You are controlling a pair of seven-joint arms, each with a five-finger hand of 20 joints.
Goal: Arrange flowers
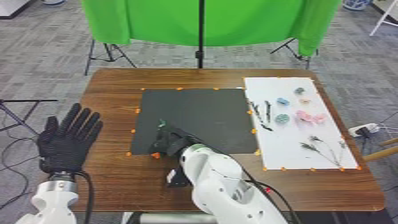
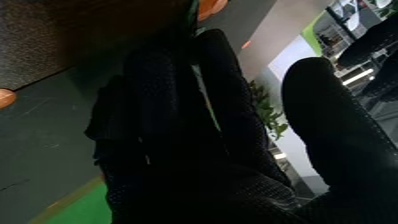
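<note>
Nearest to the camera are two white robot arms (image 1: 218,185), which come in from the bottom edge of the head view. Of the two black-gloved hands, the right hand (image 1: 173,141) is above the near left part of the one dark mat (image 1: 197,112); its fingers are straight and close together, with the thumb apart. One small green piece (image 1: 163,122) is at its fingertips, and in the right wrist view a thin green strip (image 2: 209,100) shows between its fingers; I cannot tell if they grip it. The left hand (image 1: 67,145), near the table's left edge, has its fingers straight and a little spread. On the one white sheet (image 1: 280,90), at the right, there are one blue flower (image 1: 282,101), one green flower (image 1: 282,119), one grey-green flower (image 1: 298,90), one pale peach flower (image 1: 305,101) and a group of pink flowers (image 1: 311,117), too close for a sure count. Several dark twigs (image 1: 267,109) lie at the sheet's left side, and a few leafy sprigs (image 1: 324,150) at its near part. Orange tape pieces (image 1: 179,89) mark both borders on the brown wooden table (image 1: 115,192). Behind are one green cloth (image 1: 160,22), one black upright pole (image 1: 201,30) and a grey floor (image 1: 44,55).
</note>
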